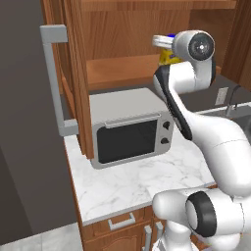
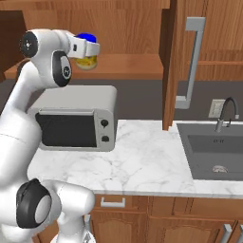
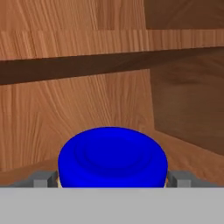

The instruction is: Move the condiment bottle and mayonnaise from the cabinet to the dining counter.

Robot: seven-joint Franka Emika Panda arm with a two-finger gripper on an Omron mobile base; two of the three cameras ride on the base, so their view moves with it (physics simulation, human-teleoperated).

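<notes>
The mayonnaise (image 2: 87, 59) is standing upright on the wooden shelf (image 2: 128, 66) of the cabinet (image 2: 168, 57), near the shelf's middle in the right base view and above the microwave (image 2: 76, 122). Its blue lid is showing above the pale yellow body, and the lid (image 3: 112, 156) is sitting low and centred in the hand view, with the cabinet's back wall behind it.

The arm is reaching up into the open cabinet, and the gripper (image 2: 87, 47) is sitting level with the jar's top. The fingers (image 3: 41, 179) are standing spread wide, one on each side of the lid; whether they are touching the jar cannot be told, since a narrow gap seems to be showing at each side.

The cabinet door with its long grey bar handle (image 1: 55, 81) is hanging open at the left of the left base view. The microwave is resting on the white marble surface (image 2: 142, 161), toward its left end, and a sink (image 2: 216, 149) is set in at the right end.
</notes>
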